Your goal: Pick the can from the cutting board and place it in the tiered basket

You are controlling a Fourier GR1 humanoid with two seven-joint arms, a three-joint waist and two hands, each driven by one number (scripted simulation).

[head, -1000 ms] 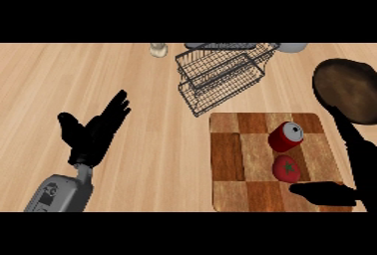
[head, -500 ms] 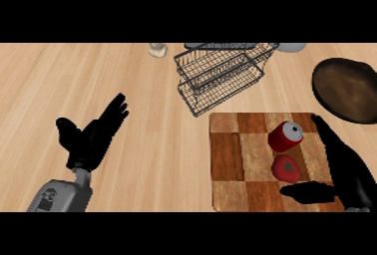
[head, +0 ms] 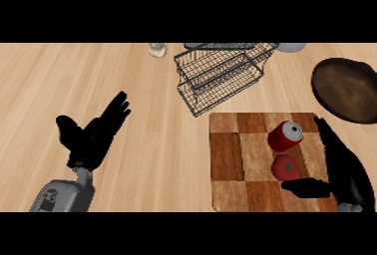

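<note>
Overhead, a light wooden counter (head: 110, 74) fills the view, seen from steeply above. At about four o'clock lies a checkered wooden cutting board (head: 239, 164), patterned in dark and pale squares. On the board's upper right part rests the red can (head: 285, 136), standing upright so its silver top faces up. Just below the can, at its six o'clock and close beside it, sits a red tomato (head: 285, 167) with a small green stem mark.

The right hand (head: 340, 167) comes in from the lower right corner, at roughly four o'clock, over the board's right edge. Its fingers are straight and stretched toward twelve o'clock, just to the right of the can and tomato, with the thumb (head: 305, 188) pointing left below the tomato. It spreads wide and holds nothing.

At about eight o'clock the left hand (head: 92, 137) rests wide open with fingers up, apart from everything, on its grey forearm (head: 63, 195).

At twelve o'clock stands the black wire tiered basket (head: 221, 74), above the board. A dark round plate (head: 352, 89) sits at two o'clock, right of the basket. A small pale object (head: 156, 50) and a grey one (head: 292, 47) show at the top edge; what they are is unclear.
</note>
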